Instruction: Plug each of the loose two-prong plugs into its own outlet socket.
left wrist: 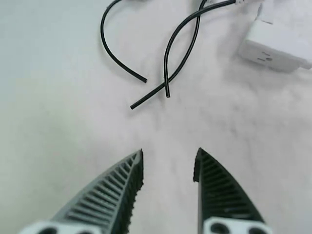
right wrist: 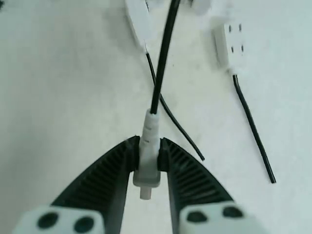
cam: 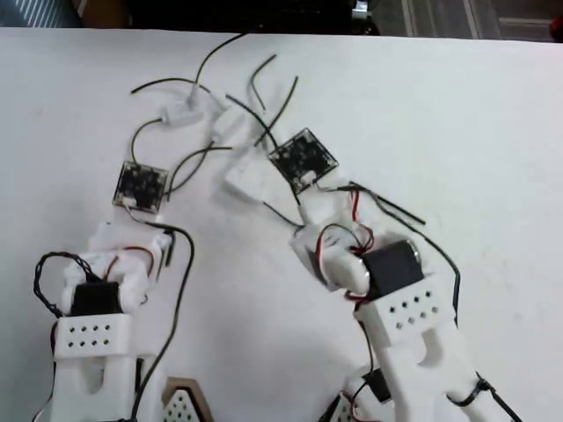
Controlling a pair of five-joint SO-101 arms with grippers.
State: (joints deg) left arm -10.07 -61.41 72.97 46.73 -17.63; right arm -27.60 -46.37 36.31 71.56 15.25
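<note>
My right gripper [right wrist: 148,142] is shut on a white two-prong plug [right wrist: 147,163], whose black cord [right wrist: 163,58] runs away ahead of it. Farther off on the table lies a white outlet socket [right wrist: 228,43] with its own black cord. My left gripper [left wrist: 169,153] hangs open over bare table with nothing between its fingers. Ahead of it lie loose black cord ends [left wrist: 168,73], and beyond them a white outlet block [left wrist: 273,46]. In the high view the left gripper [cam: 141,180] is at mid-left, the right gripper [cam: 302,160] near the centre, and the outlet block [cam: 249,178] between them.
More white plugs and sockets [cam: 180,112] with tangled black cords [cam: 255,114] lie across the far middle of the white table [cam: 475,123]. The table's right side is open. A small wooden piece [cam: 183,400] sits at the front edge.
</note>
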